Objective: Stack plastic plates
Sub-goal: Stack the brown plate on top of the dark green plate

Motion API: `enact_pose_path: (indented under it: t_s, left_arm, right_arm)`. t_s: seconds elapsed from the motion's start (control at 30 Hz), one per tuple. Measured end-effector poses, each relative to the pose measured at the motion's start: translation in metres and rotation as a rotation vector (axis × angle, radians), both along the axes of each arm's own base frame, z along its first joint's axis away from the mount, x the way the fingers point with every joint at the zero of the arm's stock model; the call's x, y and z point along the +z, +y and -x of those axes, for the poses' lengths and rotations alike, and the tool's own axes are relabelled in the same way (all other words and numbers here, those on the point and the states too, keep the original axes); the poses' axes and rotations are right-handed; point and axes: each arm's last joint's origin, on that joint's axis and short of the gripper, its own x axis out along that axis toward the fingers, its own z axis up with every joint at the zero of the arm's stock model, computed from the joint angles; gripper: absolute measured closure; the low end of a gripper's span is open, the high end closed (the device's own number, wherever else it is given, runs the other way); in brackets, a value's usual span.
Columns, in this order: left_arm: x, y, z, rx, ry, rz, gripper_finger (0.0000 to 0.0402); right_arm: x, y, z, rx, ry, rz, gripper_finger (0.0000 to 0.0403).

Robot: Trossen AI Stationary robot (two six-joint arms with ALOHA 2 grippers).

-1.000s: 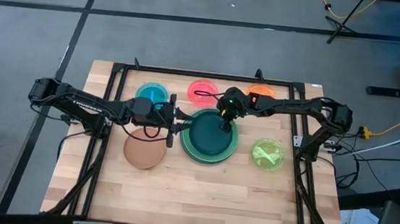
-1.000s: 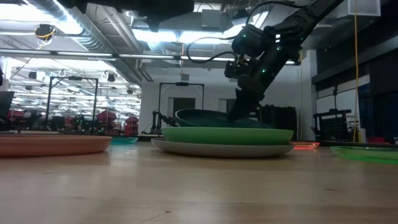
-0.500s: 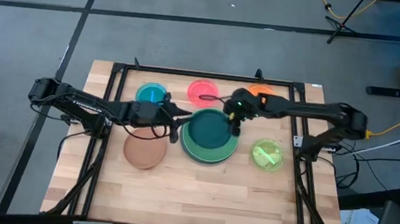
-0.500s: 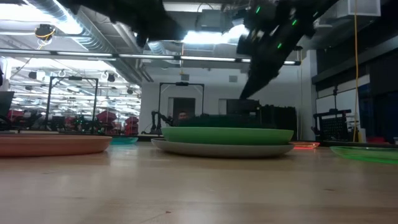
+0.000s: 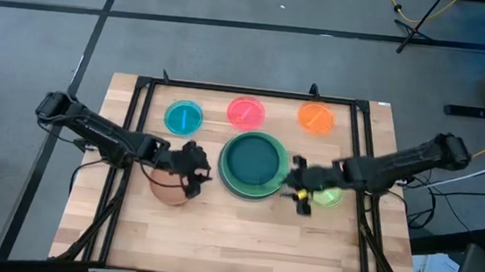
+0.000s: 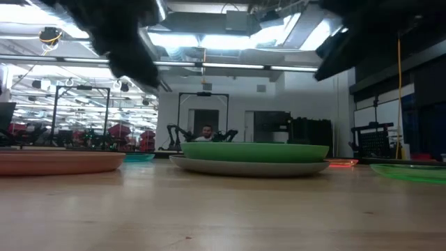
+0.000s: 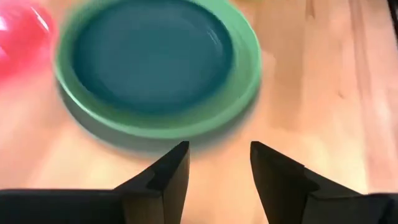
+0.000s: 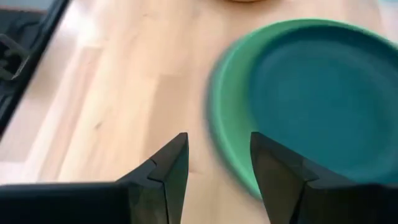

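Observation:
In the middle of the table stands a stack: a dark teal plate (image 5: 253, 161) lies in a mint green plate (image 6: 254, 150), which rests on a grey plate (image 6: 244, 166). My left gripper (image 5: 199, 169) hovers open just left of the stack, above the right rim of the brown plate (image 5: 167, 188). My right gripper (image 5: 294, 185) hovers open at the stack's near right, beside the lime plate (image 5: 327, 195). Both wrist views show open fingers with nothing between them: the left gripper (image 7: 217, 165) and the right gripper (image 8: 217, 163).
Small blue (image 5: 183, 116), pink (image 5: 245, 112) and orange (image 5: 315, 117) plates lie in a row along the far side. A black frame (image 5: 229, 89) borders the far edge and both sides. Bare wood spreads along the near half (image 5: 242, 242).
My right gripper has let go of the dark teal plate and swung up and toward the table's near right. The plate, tilted a second ago, now lies flat in the green one. My left gripper has drawn back from the stack's left rim toward the near edge.

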Motion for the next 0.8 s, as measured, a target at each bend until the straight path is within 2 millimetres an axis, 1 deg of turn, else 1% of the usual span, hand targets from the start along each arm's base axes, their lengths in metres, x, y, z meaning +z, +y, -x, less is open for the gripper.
enact_pose_path:
  t_s: [0.13,0.2,0.3,0.4,0.53,0.67,0.8]
  left_arm:
    - [-0.001,-0.018,0.006,0.039,0.002,0.118,0.0251]
    - [-0.002,-0.027,0.008,0.046,0.003,0.150,0.0258]
    - [-0.003,-0.037,0.011,0.019,0.009,0.146,0.0270]
    - [-0.002,-0.043,0.013,0.019,-0.003,0.152,0.0282]
    - [-0.003,-0.048,0.016,-0.002,0.012,0.145,0.0296]
    - [-0.015,-0.047,0.021,0.002,0.127,0.096,0.0309]
    - [-0.031,-0.049,0.020,0.024,0.228,0.061,0.0313]
  right_arm:
    - [-0.008,0.027,0.008,0.001,-0.016,0.079,0.0239]
    - [-0.010,0.037,0.011,-0.013,-0.028,0.115,0.0239]
    - [-0.010,0.046,0.015,-0.027,-0.046,0.144,0.0239]
    - [-0.011,0.050,0.016,-0.046,-0.053,0.139,0.0239]
    - [-0.011,0.049,0.016,-0.064,-0.051,0.121,0.0239]
    - [-0.011,0.049,0.016,-0.066,-0.050,0.121,0.0239]
    - [-0.011,0.048,0.016,-0.073,-0.054,0.128,0.0239]
